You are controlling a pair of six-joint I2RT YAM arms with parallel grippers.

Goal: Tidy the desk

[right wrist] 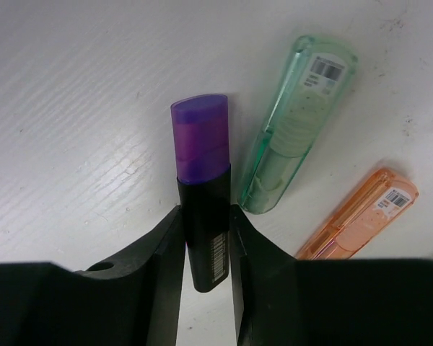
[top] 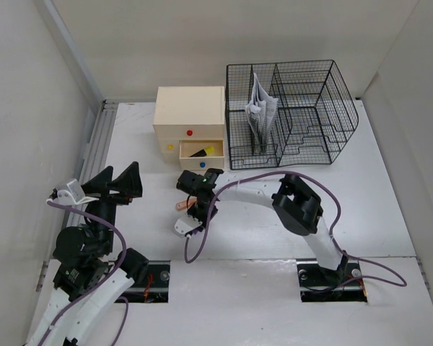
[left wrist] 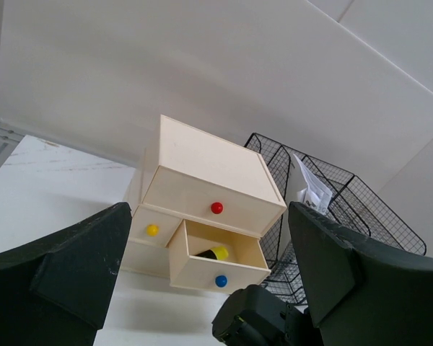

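My right gripper (top: 195,193) (right wrist: 204,216) is shut on a purple highlighter (right wrist: 202,180) with a black body, holding it low over the white desk (top: 390,209) (right wrist: 72,108) in front of the cream drawer box (top: 190,115). A green translucent case (right wrist: 292,122) and an orange translucent case (right wrist: 357,216) lie just right of the highlighter; the orange one also shows in the top view (top: 182,205). My left gripper (top: 119,184) (left wrist: 209,245) is open and empty, raised at the left and facing the drawer box (left wrist: 209,173).
The box's lower right drawer (top: 200,153) (left wrist: 216,259), with a blue knob, stands open and holds a yellow-capped black marker (left wrist: 215,253). A black wire mesh rack (top: 292,115) with folded papers (top: 261,112) stands right of the box. A metal rail (top: 94,155) runs along the left edge.
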